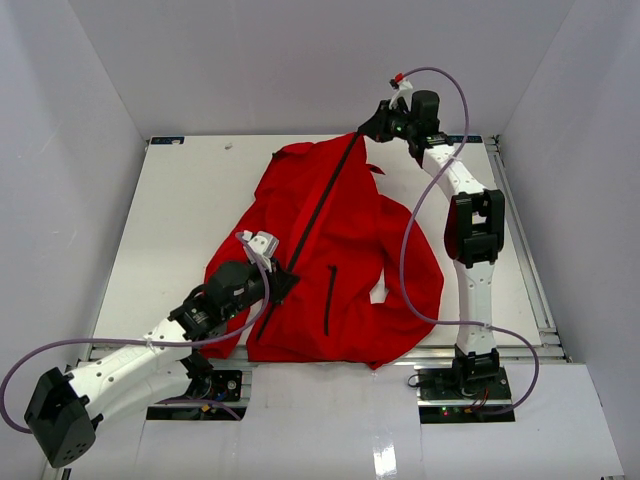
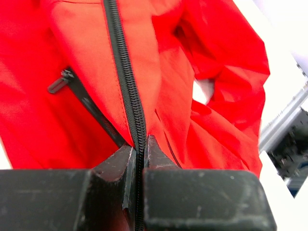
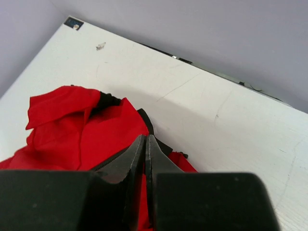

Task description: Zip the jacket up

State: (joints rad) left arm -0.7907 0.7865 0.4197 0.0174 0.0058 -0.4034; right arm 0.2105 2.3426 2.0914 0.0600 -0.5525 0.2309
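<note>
The red jacket lies spread on the white table, its dark front zipper running diagonally from lower left to the far collar. My left gripper is shut on the zipper's lower end; in the left wrist view the closed zipper teeth run straight out from between my fingertips. A dark pocket zip lies to the left. My right gripper is shut on the jacket's top edge at the zipper's upper end, held well above the table; its fingertips pinch red fabric.
White walls enclose the table on three sides. An aluminium rail runs along the right edge. A small speck and a dark corner marker sit at the far left. The right arm's purple cable hangs over the jacket's right sleeve.
</note>
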